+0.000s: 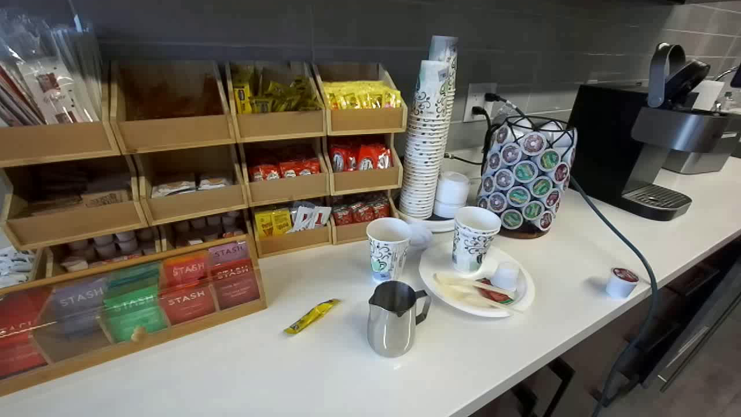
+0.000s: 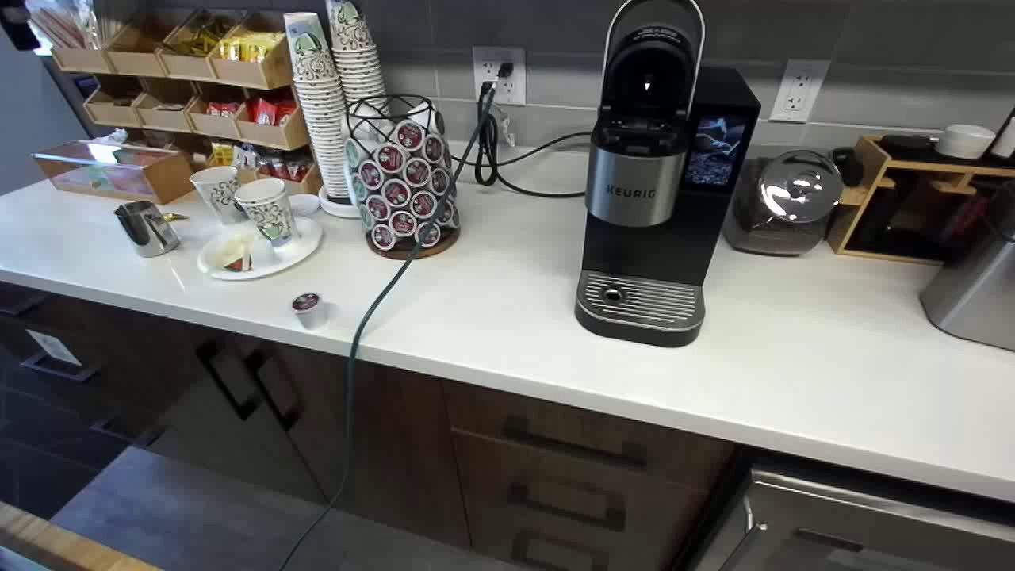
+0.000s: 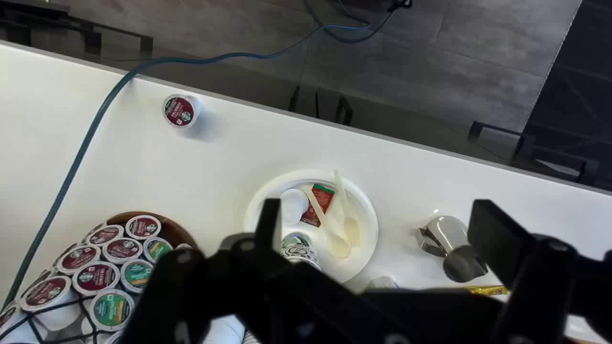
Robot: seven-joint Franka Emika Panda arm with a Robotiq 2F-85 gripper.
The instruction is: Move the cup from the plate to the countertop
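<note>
In the wrist view the Robotiq gripper [image 3: 375, 215] is black, its edges blurred. Its two fingers [image 3: 497, 239] end in blunt, square-cut slabs. On the outer side of each finger sits a chunky, angular linkage bar [image 3: 530, 286], dotted with round grey discs [image 3: 557, 244], too blurred to tell as screws or pins. More discs lie farther back, behind the fingers, among dark slanting struts [image 3: 315, 291].

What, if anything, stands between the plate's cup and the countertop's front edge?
On the plate, the tub, packet and cutlery sit on that side of the cup, all lower, so lifting over them should do. Past the plate, nothing visible stands in the way on the countertop.
</note>
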